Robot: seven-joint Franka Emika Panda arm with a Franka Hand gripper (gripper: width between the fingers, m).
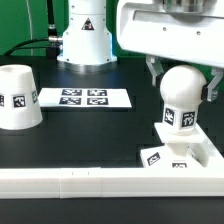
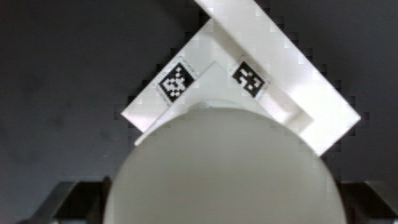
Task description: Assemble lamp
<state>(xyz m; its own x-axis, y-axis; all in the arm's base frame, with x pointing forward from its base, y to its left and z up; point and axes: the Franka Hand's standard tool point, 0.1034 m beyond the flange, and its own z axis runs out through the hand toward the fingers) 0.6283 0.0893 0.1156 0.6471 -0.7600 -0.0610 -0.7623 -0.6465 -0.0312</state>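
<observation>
The bulb (image 1: 182, 100) is seen upright on the base (image 1: 200, 148), flanked by the jaws; it is pinched between them.

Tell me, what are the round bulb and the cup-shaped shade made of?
The bulb: probably hard white plastic, smooth and matte, judging by its even colour and soft shading. The shade: seemingly the same matte white plastic. Their black-and-white tags look like printed stickers.
</observation>
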